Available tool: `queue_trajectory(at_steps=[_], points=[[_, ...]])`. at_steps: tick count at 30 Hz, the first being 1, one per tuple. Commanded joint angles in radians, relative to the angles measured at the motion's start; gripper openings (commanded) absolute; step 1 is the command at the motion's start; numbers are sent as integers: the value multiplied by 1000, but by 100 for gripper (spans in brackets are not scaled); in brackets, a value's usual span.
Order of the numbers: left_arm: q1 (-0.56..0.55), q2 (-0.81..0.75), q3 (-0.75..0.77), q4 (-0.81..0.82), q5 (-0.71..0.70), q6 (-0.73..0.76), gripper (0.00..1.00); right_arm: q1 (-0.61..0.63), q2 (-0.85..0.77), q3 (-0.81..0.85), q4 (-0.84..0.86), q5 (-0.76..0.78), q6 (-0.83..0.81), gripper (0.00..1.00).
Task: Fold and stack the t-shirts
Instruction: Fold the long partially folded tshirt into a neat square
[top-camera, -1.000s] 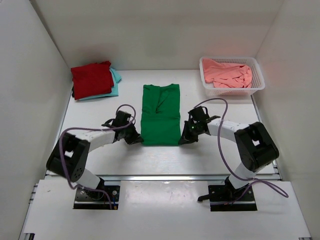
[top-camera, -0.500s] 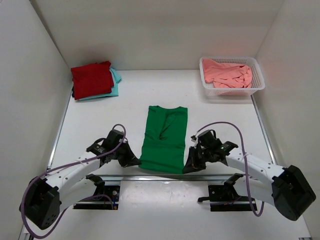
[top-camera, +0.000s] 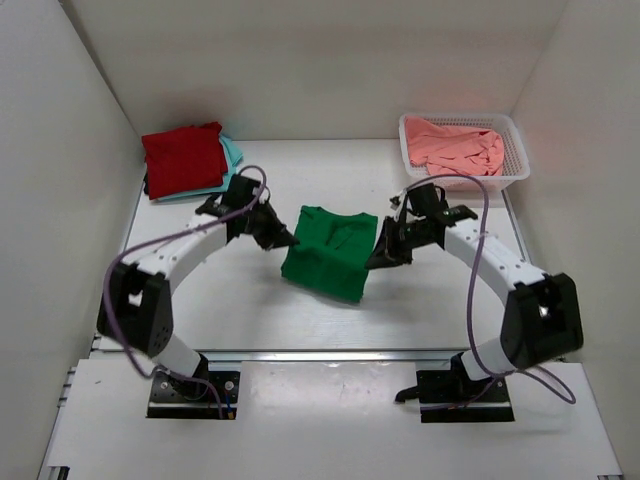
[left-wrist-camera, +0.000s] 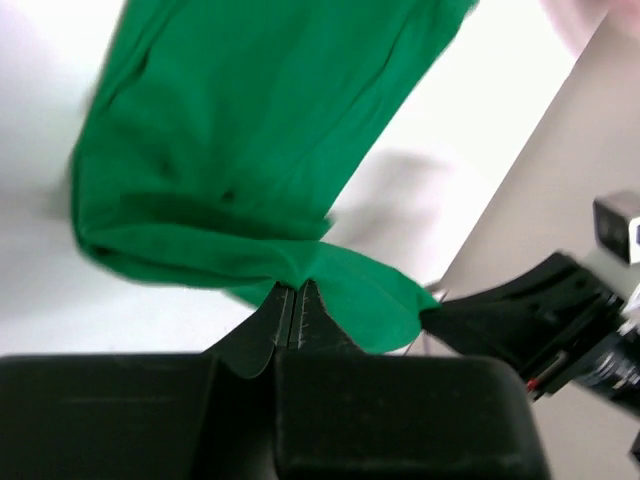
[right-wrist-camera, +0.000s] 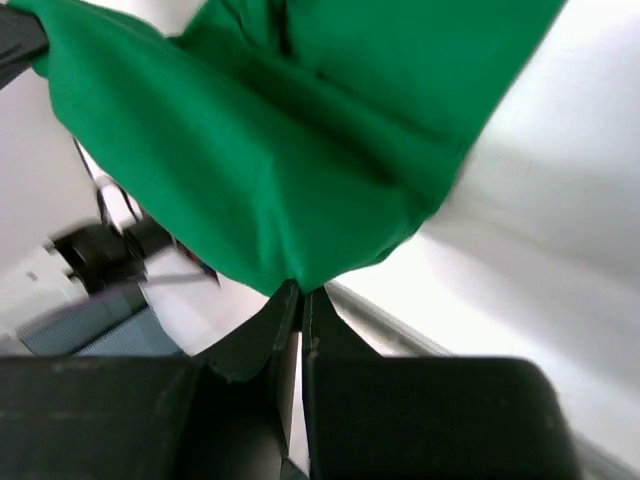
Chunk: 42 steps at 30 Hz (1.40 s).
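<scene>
Hauled bright green t-shirt (top-camera: 325, 262) back up from the near edge to the middle of the counter (top-camera: 430, 300), slung doubled-over between left jaws and right jaws, each clenched on a corner, dark red t-shirt (top-camera: 182, 158) atop pale turquoise t-shirt (top-camera: 232, 152) far left.

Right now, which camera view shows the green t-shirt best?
The top external view: it shows the whole outline of the green t-shirt, held between the left gripper and the right gripper. Each wrist view shows the cloth from its own gripper, pinched shut on an edge, across to the other gripper, with the rest cut off by the frame.
</scene>
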<state>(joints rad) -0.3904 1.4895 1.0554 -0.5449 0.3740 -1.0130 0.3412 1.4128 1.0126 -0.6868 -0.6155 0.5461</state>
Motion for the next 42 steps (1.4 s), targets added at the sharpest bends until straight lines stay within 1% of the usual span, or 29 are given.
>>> queue_trajectory(at_steps=[1,3,6,7,8,9,10,11,12,13,14,15,16,17,21,26,27,29,30,32,34,36,38,39,41,42], points=[[54,133,190,26,14,30,0,-63,107,128,3,0,-52,1],[79,214,253,51,20,30,0,-99,191,232,10,22,-63,0],[108,366,421,62,32,42,0,-169,337,338,46,68,-54,0],[110,436,458,60,40,47,2,-183,375,397,52,89,-46,0],[117,471,536,53,46,51,7,-198,437,418,41,124,-54,0],[123,538,611,42,63,56,16,-206,492,491,35,149,-67,0],[131,596,645,62,84,71,28,-211,518,542,17,196,-74,0],[131,636,713,65,89,65,35,-218,558,569,32,267,-80,0],[136,646,751,97,103,65,52,-226,584,589,42,287,-80,11],[140,672,767,106,112,62,70,-231,597,615,74,312,-77,17],[146,686,791,111,123,62,77,-234,618,651,75,327,-71,26],[151,695,796,108,132,60,77,-232,630,671,72,330,-71,32],[159,692,787,100,135,71,79,-238,635,690,72,341,-75,35],[160,678,776,100,134,85,81,-235,627,690,84,355,-75,40],[163,623,628,111,111,140,84,-222,525,572,180,372,-74,54],[110,626,580,-2,20,318,88,-231,437,400,233,330,-61,54],[98,627,586,-4,11,335,87,-225,424,390,231,335,-69,55],[65,635,577,-3,-29,382,89,-222,411,348,231,339,-64,54],[58,644,584,2,-27,398,90,-219,397,345,233,324,-61,55],[44,664,595,16,-38,404,91,-218,371,318,237,319,-66,54],[36,699,639,-10,-38,428,92,-217,359,305,237,321,-64,54],[12,759,727,-88,-87,494,93,-217,328,278,240,321,-63,54],[-34,807,871,-252,-217,569,92,-226,302,267,244,324,-60,54],[-47,845,918,-324,-306,618,93,-228,285,258,248,326,-58,54],[-82,888,1011,-404,-395,674,91,-238,255,235,247,316,-49,53],[-84,899,1011,-417,-421,698,90,-248,238,235,244,321,-54,53]])
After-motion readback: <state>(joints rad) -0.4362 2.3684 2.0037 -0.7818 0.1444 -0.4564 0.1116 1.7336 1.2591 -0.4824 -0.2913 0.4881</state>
